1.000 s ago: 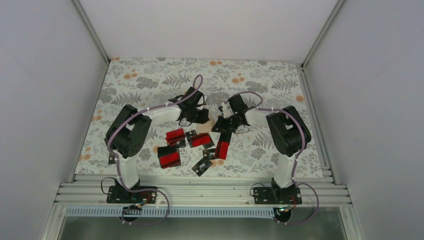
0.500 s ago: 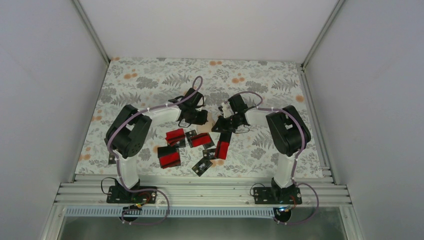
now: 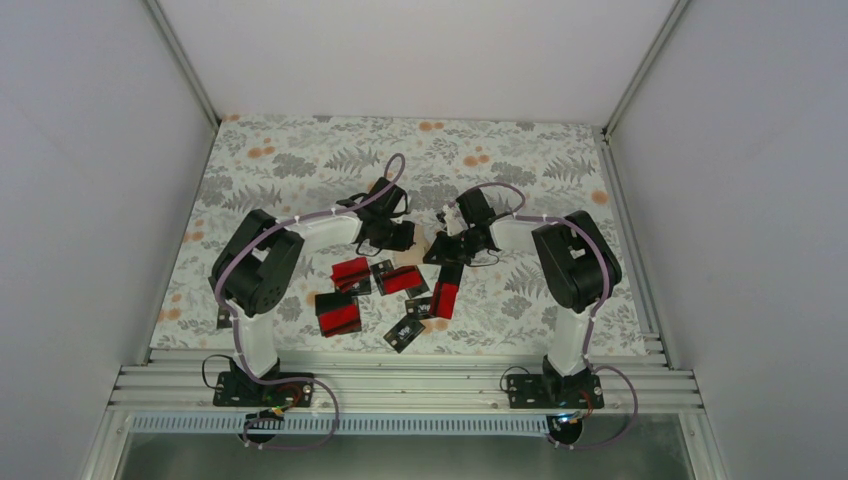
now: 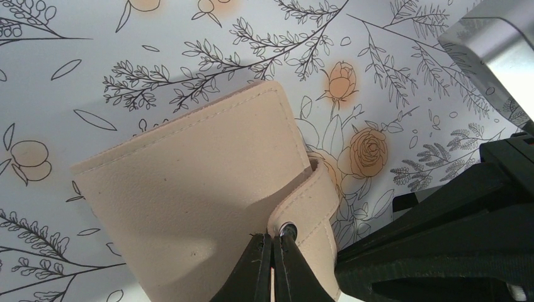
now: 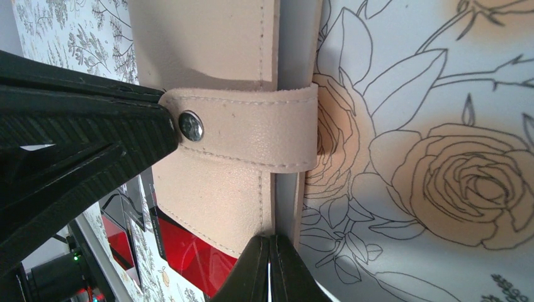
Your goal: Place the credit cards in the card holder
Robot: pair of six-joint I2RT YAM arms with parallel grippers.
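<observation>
Card holder (image 4: 189, 189) folded shut on table (image 3: 300, 160), left hand (image 4: 272, 251) and right hand (image 5: 269, 248) both at it

Holder sits mid-table between the two arms, just beyond the cards, strap (image 5: 252, 129) wrapped over its edge. Left hand: fingertips pressed together right at the snap (image 5: 191, 126) end of the strap; can't tell if the strap is pinched. Right hand: tips together too, at the holder's edge below the strap. Red-and-black credit cards (image 3: 352, 272) lie scattered in a loose cluster nearer the arm bases.
</observation>
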